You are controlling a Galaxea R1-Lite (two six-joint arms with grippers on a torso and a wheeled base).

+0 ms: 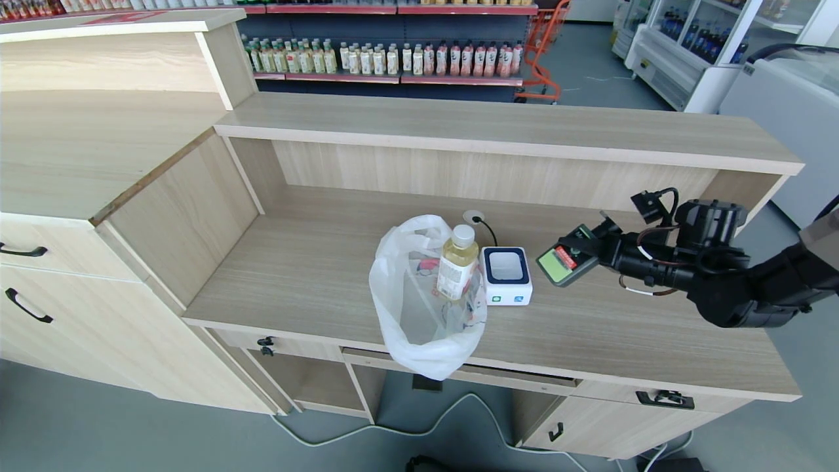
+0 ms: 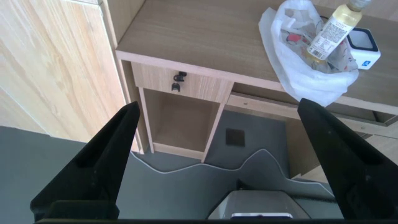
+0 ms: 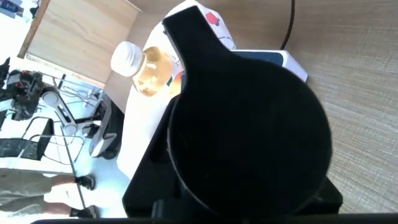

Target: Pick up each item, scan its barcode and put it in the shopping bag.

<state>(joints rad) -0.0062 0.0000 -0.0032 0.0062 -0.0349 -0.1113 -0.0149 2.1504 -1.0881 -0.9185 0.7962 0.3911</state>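
Counter holds shopping bag and scanner; right pincer clamps green box, left pincer spread.

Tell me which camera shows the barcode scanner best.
The head view: the scanner shows whole, from above, beside the shopping bag. The left wrist view shows most of it beside the bag; the right wrist view, only an edge behind a dark shape.

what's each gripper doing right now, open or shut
left gripper: open, holding nothing
right gripper: shut on a green-faced item, held above the counter near the scanner
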